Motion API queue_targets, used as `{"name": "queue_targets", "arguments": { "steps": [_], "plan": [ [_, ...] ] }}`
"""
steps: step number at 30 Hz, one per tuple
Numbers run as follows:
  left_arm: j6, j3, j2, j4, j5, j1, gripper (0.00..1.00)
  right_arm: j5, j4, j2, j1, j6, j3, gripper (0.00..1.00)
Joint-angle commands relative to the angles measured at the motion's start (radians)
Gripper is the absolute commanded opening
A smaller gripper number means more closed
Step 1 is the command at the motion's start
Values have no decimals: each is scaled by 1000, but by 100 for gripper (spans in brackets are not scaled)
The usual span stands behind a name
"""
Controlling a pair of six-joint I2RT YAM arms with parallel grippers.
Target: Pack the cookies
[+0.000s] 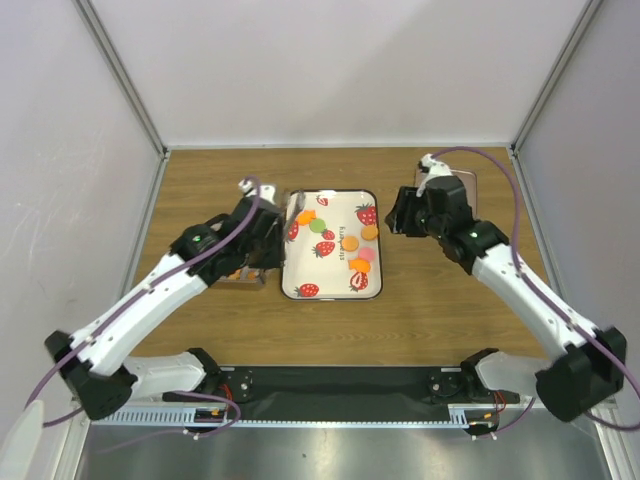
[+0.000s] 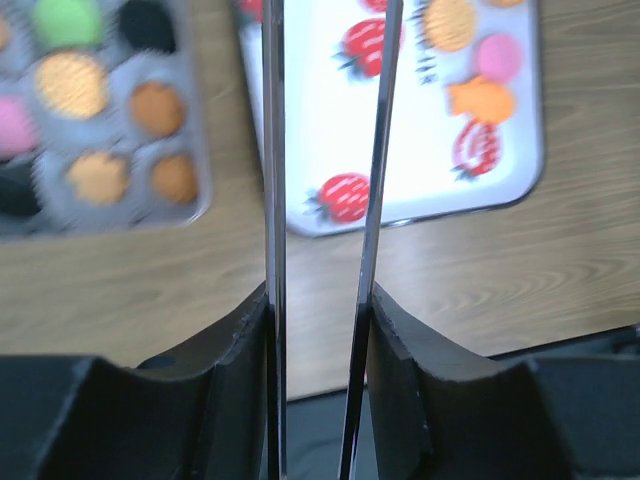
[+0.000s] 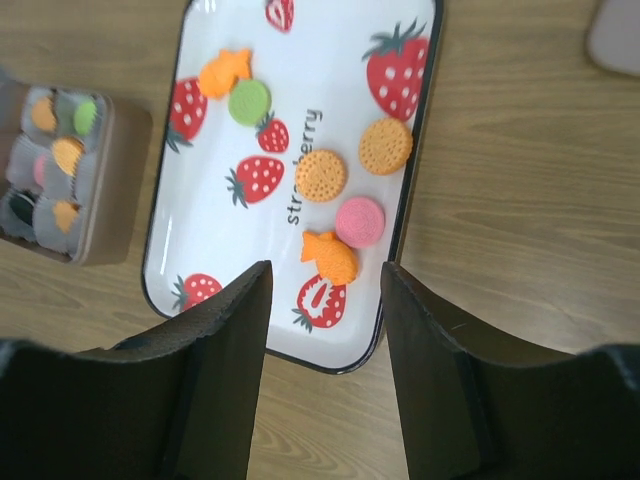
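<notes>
Several cookies lie on the white strawberry-print tray (image 1: 300, 272): an orange shaped one (image 3: 226, 72), a green disc (image 3: 249, 100), two orange discs (image 3: 321, 175), a pink disc (image 3: 360, 221) and another orange shaped one (image 3: 331, 257). More cookies sit in paper cups in a grey box (image 2: 100, 110) left of the tray. My left gripper (image 2: 320, 300) is shut on metal tongs (image 2: 274, 150), whose blades stand apart and reach over the tray's left edge (image 1: 295, 203); their tips are out of the wrist view. My right gripper (image 3: 322, 290) is open and empty above the tray's right edge (image 1: 395, 218).
The cookie box (image 1: 240, 272) lies mostly under my left arm. A pinkish lid-like piece (image 1: 472, 190) sits on the wooden table behind my right wrist, and shows in the right wrist view (image 3: 615, 35). White walls close in the table on three sides.
</notes>
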Motion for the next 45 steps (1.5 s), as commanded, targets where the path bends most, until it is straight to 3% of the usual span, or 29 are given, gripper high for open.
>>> {"name": "queue_targets", "arguments": {
  "steps": [1,11,20,33,45],
  "plan": [
    [50,59,87,238,55,-50,43,103,-85,-162,-5,32,75,54],
    [100,189,499,532,38,-286,43,304,-358,-503,-8,67,138,56],
    [163,357,840,627,35,-410,44,339,-469,-566,-10,107,161,56],
    [203,430,1035,736,64,-455,47,310,-516,-588,-10,152,145,56],
    [203,452,1109,763,56,-461,56,276,-570,-637,-10,201,145,56]
  ]
}}
